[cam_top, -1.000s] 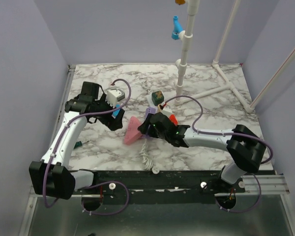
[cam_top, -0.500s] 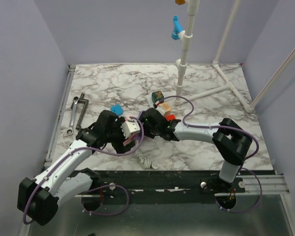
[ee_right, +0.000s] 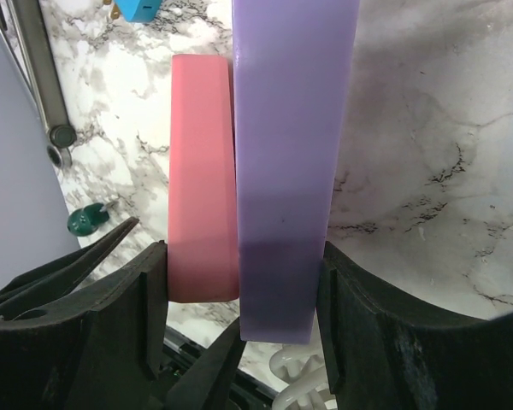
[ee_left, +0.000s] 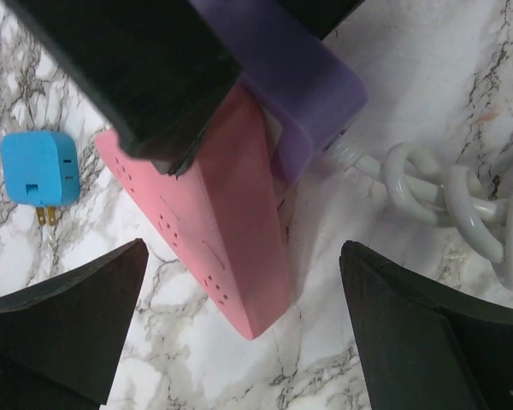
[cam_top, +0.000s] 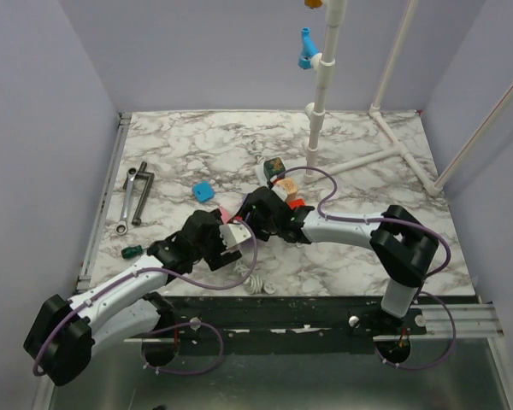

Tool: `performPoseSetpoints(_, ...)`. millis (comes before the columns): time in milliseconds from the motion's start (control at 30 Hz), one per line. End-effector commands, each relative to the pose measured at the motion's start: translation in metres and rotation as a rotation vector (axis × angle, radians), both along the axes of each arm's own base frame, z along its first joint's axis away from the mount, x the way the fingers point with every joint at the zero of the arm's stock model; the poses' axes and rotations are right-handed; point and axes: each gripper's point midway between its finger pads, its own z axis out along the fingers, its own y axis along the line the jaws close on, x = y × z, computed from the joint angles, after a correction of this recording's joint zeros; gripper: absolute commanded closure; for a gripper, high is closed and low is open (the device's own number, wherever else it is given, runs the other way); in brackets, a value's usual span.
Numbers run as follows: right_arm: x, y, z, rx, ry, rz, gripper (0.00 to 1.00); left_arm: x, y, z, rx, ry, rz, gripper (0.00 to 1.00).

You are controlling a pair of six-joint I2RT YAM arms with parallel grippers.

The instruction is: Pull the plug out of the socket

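Observation:
My right gripper (ee_right: 239, 260) is shut across a pink wedge-shaped outlet block (ee_right: 203, 171) and a purple bar (ee_right: 291, 154) pressed side by side; in the top view it (cam_top: 258, 215) is at the table's middle. A white coiled cord (ee_left: 445, 201) leaves the purple bar's (ee_left: 295, 81) end. My left gripper (ee_left: 239, 342) is open, its fingers either side of the pink block's (ee_left: 231, 231) tip without touching it; in the top view it (cam_top: 231, 235) is just front-left of the right gripper. No long white strip with coloured outlets shows clearly.
A blue adapter (cam_top: 203, 190) lies left of the grippers. Two wrenches (cam_top: 137, 192) and a green-handled screwdriver (cam_top: 131, 251) lie at the left. Green, orange and red blocks (cam_top: 284, 184) sit behind the right gripper. White pipe stands (cam_top: 321, 111) rise at the back.
My left arm has come down towards the table, and its open gripper is now around the pink block's tip. The right gripper keeps its hold.

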Motion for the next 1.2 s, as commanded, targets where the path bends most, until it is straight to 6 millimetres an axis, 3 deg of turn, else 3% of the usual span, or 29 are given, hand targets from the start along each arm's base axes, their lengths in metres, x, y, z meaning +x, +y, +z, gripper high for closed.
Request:
performPoseSetpoints(0,-0.011,-0.011,-0.017,-0.062,0.087,-0.004,0.91,0.018,-0.002,0.000,0.029,-0.116,0.023,0.02)
performPoseSetpoints(167,-0.009,-0.005,-0.009,0.001,0.106,0.001,0.90,0.014,0.005,-0.017,0.037,-0.115,0.049,0.02)
performPoseSetpoints(200,-0.008,-0.003,-0.006,0.020,0.105,0.003,0.91,0.013,0.007,-0.019,0.040,-0.115,0.056,0.05)
performPoseSetpoints(467,-0.007,0.006,-0.002,0.088,0.128,0.001,0.91,0.014,0.008,-0.021,0.025,-0.117,0.077,0.66)
performPoseSetpoints(567,-0.012,0.008,-0.003,0.118,0.152,0.015,0.91,0.016,0.007,-0.017,0.020,-0.125,0.081,0.81)
performPoseSetpoints(700,-0.010,0.009,0.000,0.120,0.141,0.007,0.88,0.020,0.009,-0.009,0.005,-0.145,0.117,0.93)
performPoseSetpoints(833,-0.008,0.006,0.005,0.147,0.123,-0.012,0.63,0.024,0.013,0.002,-0.012,-0.154,0.183,0.98)
performPoseSetpoints(900,-0.008,0.001,0.002,0.152,0.141,-0.033,0.57,0.025,0.016,0.005,-0.015,-0.159,0.204,0.98)
performPoseSetpoints(1167,0.011,-0.010,-0.029,0.126,0.210,-0.138,0.55,0.025,0.023,-0.001,0.010,-0.194,0.203,0.98)
